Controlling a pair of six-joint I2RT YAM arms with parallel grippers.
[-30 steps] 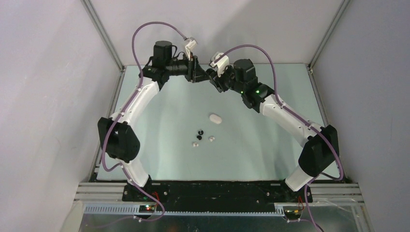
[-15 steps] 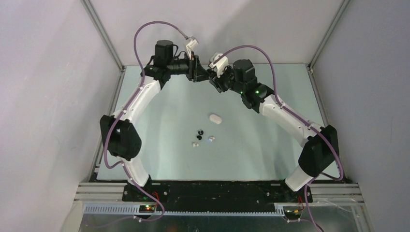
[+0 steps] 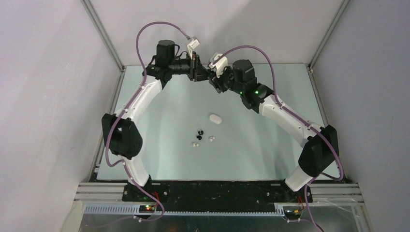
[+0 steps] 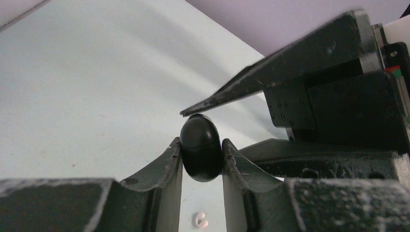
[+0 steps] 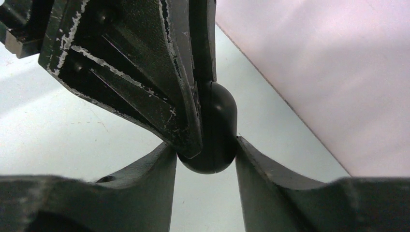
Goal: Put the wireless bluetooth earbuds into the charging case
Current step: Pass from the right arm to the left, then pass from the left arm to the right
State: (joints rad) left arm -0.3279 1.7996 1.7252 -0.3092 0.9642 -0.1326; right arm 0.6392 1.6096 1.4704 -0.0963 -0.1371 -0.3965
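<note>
the right gripper is about half open and the left gripper (image 4: 201, 143) is pinched narrow on one black case (image 4: 199, 162), held above the far end of the table (image 3: 159, 111). the earbuds (image 3: 199, 134) lie loose mid-table, well apart from it. risk: one grip on a smooth, rounded, closed shell could twist or squeeze it out and drop it.
</note>
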